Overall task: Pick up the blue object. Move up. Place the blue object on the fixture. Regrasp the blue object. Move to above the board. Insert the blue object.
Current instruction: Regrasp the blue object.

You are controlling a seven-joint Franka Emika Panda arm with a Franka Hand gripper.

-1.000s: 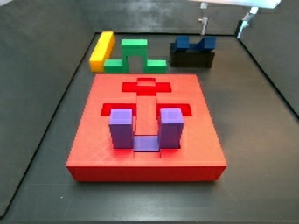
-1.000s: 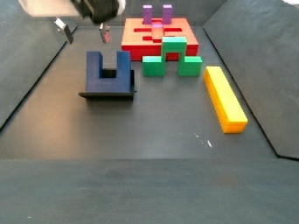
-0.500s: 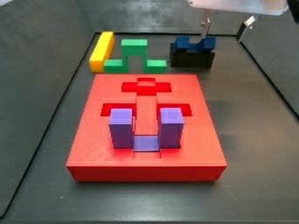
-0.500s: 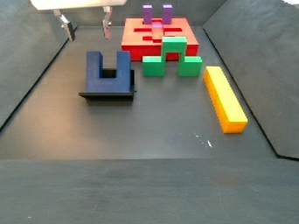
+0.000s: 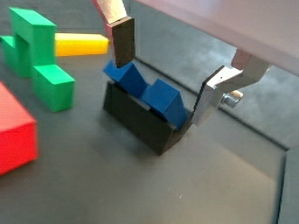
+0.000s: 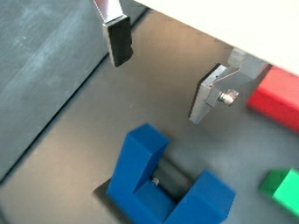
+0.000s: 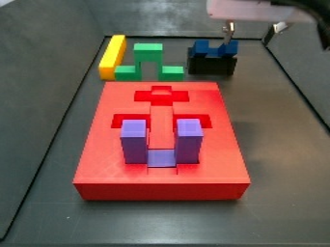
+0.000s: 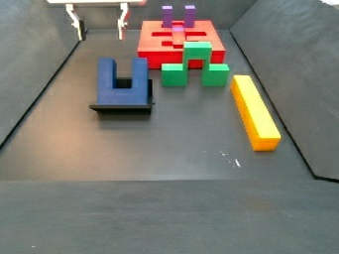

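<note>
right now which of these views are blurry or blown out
In a side view the claw and its mount are smeared with motion blur; in another side view the claw mount at the frame edge is blown out white. In both wrist views the blue object on the fixture and the silver fingers look soft, without glare.

I work over a dark grey, matte floor (image 8: 159,159), flat and faintly scuffed, with a few pale specks (image 8: 233,153). Dark sloping walls (image 8: 30,74) rise along both sides and close off the far end. Soft light from above gives the floor a dull sheen. My gripper (image 8: 99,24) hangs near that far end, fingers spread apart.
</note>
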